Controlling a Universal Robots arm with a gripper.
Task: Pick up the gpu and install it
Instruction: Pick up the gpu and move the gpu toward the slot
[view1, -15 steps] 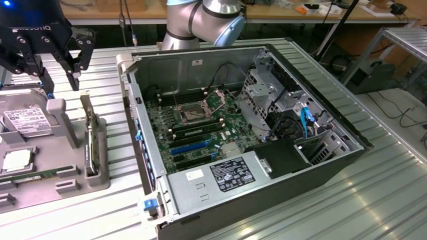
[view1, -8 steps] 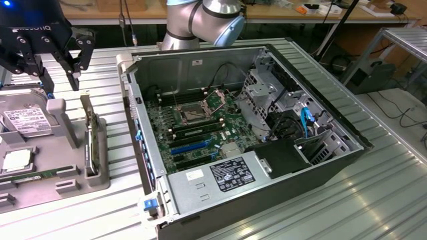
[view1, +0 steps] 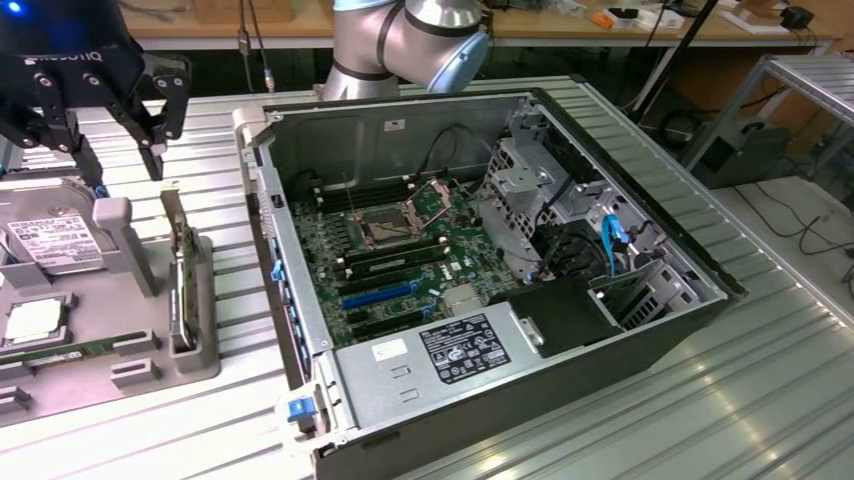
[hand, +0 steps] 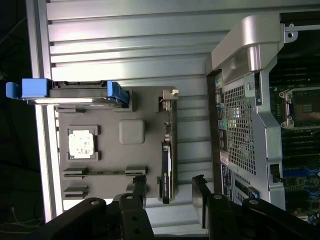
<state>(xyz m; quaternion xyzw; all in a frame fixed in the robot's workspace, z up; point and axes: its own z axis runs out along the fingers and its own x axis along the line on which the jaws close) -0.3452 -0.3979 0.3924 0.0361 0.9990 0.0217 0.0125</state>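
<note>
The gpu (view1: 176, 268) is being held upright on its long edge in a slot of the gray tray (view1: 147, 330), along the tray side that is facing the open computer case (view1: 534, 250). The tray and the case are being carried side by side on a ribbed metal surface (view1: 694, 400). The gripper (view1: 123, 165) is being held above the tray, over the side where the gpu is standing. Its fingers (view1: 154, 150) are being kept spread apart, and nothing is being pinched between them.

In the wrist view, the gpu (hand: 166, 170) is being seen edge-on as a thin dark strip on the tray (hand: 112, 115). The gripper (hand: 169, 181) is being lined up with it, so that the near end of the card is lying within the gap between the two fingers (hand: 139, 187). No contact with the card is being made.

Elsewhere on the tray, a hard drive (hand: 70, 92) with blue rails, a square processor (hand: 81, 142) and a narrow memory stick (hand: 100, 172) are being held in their own recesses, on the tray half away from the case (hand: 250, 125).
</note>
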